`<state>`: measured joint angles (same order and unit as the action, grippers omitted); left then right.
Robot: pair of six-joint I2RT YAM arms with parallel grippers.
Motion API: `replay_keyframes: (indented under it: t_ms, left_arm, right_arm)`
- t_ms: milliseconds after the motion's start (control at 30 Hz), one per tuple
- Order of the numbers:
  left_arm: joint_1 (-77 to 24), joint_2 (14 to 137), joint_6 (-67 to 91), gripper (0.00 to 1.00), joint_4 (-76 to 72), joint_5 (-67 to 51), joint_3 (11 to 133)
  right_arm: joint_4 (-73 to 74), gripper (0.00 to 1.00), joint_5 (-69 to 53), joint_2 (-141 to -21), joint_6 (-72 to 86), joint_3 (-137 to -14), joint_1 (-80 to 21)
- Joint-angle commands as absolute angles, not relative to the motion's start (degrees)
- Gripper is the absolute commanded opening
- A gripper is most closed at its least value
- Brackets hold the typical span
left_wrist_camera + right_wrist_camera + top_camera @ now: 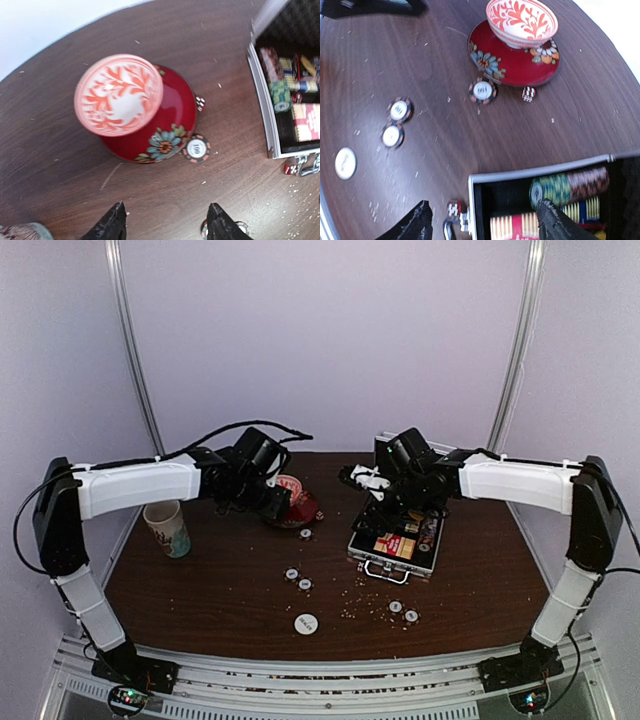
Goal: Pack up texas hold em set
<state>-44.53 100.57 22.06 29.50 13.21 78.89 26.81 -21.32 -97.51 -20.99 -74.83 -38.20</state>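
step: fetch chip (196, 148) just beside saucer (177, 115) | left gripper (166, 215) apart, empty; right gripper (484, 210) apart, empty, over open case (530, 172) | tip — descend straddling chip; keep fingers off saucer rim

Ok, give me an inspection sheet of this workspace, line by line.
Surface: brown table, scattered with pale specks.
Job's things: briefcase open, chip rows and card box inside; loose chips, white disc and die out on the table.
Clutter: bowl on saucer; paper cup.
Tools: left tool and right tool both open, empty.
Cables: black cable looped above the left arm.
Surroundings: pale walls, metal poles.
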Motion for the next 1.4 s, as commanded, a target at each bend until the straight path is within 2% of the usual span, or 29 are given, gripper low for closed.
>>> replay_keyframes:
  t_ms: [0,200,400,867,1167,1367]
  left_arm:
    - [-42.8,93.0,25.0,0.56,27.5,17.2,75.0]
    - [-41.5,85.8,25.9,0.58,27.7,19.1,71.0]
    - [-41.2,82.6,25.8,0.59,27.7,19.3,69.1]
    - [-40.9,82.7,24.6,0.59,27.0,18.5,67.9]
    - [-40.5,83.0,23.8,0.59,26.7,18.4,67.4]
    - [-40.4,82.9,23.6,0.59,26.4,18.3,66.9]
  right_arm:
    - [19.7,0.72,-16.8,-106.5,-15.7,-81.5,-40.2]
    - [19.4,0.72,-16.9,-120.8,-14.8,-92.4,-40.6]
    - [18.5,0.73,-16.2,-129.8,-13.7,-100.0,-40.6]
    - [19.5,0.72,-14.7,-140.0,-12.5,-110.6,-40.4]
    - [19.7,0.62,-18.1,-142.5,-12.4,-112.9,-38.8]
    - [20.3,0.47,-19.7,-142.7,-15.0,-112.5,-38.3]
